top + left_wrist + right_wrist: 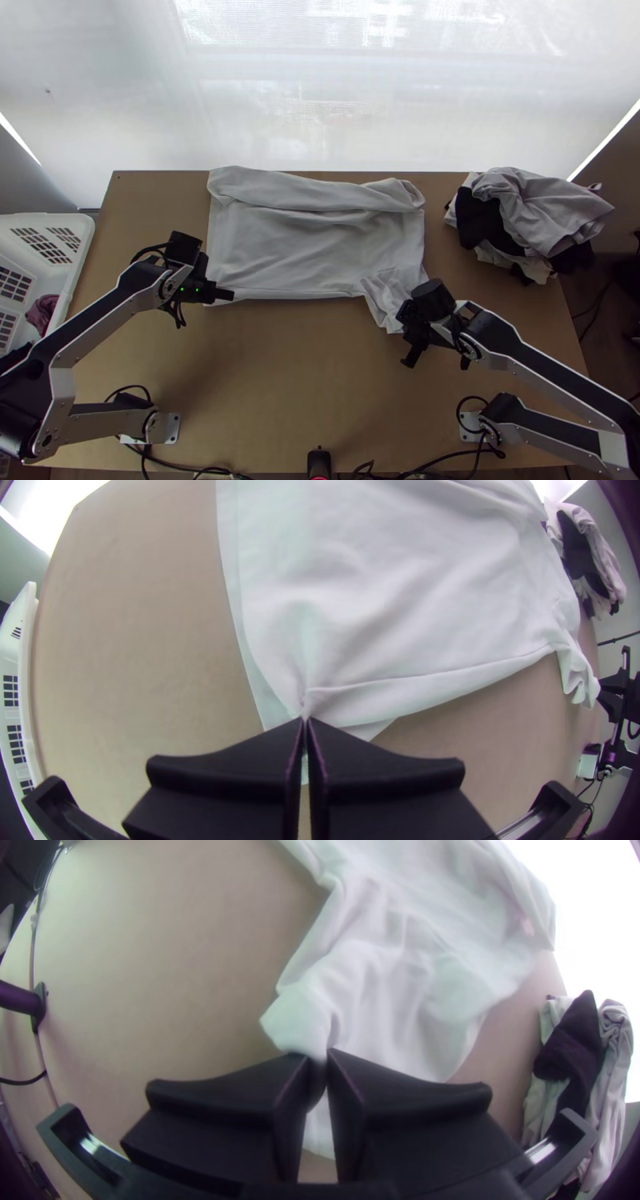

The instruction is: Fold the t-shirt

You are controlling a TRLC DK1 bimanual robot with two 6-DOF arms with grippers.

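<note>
Left gripper (305, 720) and right gripper (319, 1055) each pinch the t-shirt's (312, 248) near side. 2 grips probably help fold it straight.

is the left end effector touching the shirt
Touching. The left wrist view shows it plainly: the left end effector is shut on the shirt near one corner, and creases in the cloth draw together right at its fingertips.
</note>
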